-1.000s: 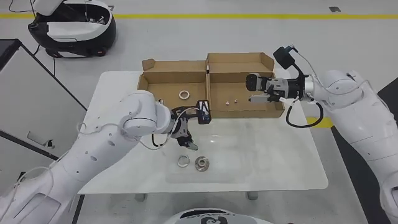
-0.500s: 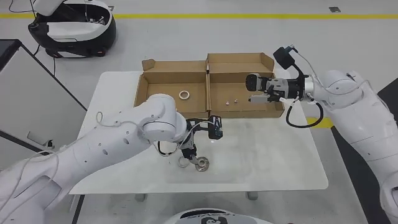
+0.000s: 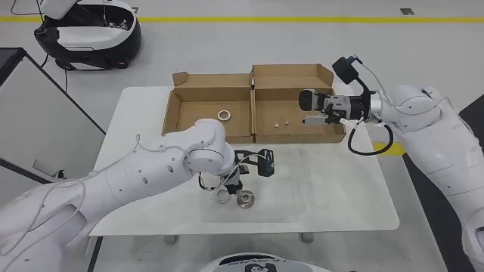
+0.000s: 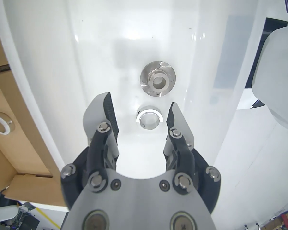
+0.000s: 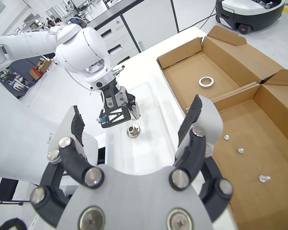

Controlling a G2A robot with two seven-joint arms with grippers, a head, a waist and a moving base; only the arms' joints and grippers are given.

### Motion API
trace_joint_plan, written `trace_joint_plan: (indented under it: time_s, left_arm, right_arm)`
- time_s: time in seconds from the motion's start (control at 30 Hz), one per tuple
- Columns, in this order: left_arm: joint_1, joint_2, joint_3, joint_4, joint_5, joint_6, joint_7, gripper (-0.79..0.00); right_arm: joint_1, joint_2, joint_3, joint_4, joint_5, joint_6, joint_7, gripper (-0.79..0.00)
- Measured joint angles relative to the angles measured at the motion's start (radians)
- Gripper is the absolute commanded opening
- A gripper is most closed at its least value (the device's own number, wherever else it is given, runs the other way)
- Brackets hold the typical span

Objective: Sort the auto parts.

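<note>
Low and left of centre in the top view, my left gripper (image 3: 231, 187) hangs over the white table (image 3: 340, 189), pointed down, fingers apart and empty. In its wrist view the plain metal ring (image 4: 149, 120) lies flat in a clear tray on the table right between the two pads, and neither pad touches it. I judge this is the part I am lined up to take. Just beyond it, and apart from it, sits the flanged hub (image 4: 158, 81), collar up.

Higher in the top view, the left cardboard box (image 3: 208, 91) already has one similar ring (image 3: 224, 115) in it, so this one probably belongs there. The right box (image 3: 291, 79) beside it has a few small screws (image 3: 278, 125). Further right, my right gripper (image 3: 310, 110) hovers over the right part of that box, jaws spread and empty. I think it is parked there to stay clear of the left arm's work.
</note>
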Motion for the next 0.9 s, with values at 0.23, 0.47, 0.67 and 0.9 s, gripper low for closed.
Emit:
trace_joint_plan:
  time_s: [0.23, 0.47, 0.67, 0.9]
  left_arm:
    - [-0.019, -0.023, 0.058, 0.037, -0.023, -0.020, 0.020, -0.222]
    - [-0.025, -0.050, 0.092, 0.064, -0.018, -0.030, 0.030, -0.240]
    - [-0.023, -0.071, 0.103, 0.090, -0.007, -0.031, 0.031, -0.268]
    - [-0.016, -0.088, 0.103, 0.115, 0.010, -0.028, 0.028, -0.369]
  right_arm:
    - [0.000, 0.000, 0.000, 0.000, 0.000, 0.000, 0.000, 0.000]
    - [0.000, 0.000, 0.000, 0.000, 0.000, 0.000, 0.000, 0.000]
    - [0.000, 0.000, 0.000, 0.000, 0.000, 0.000, 0.000, 0.000]
    - [0.000, 0.000, 0.000, 0.000, 0.000, 0.000, 0.000, 0.000]
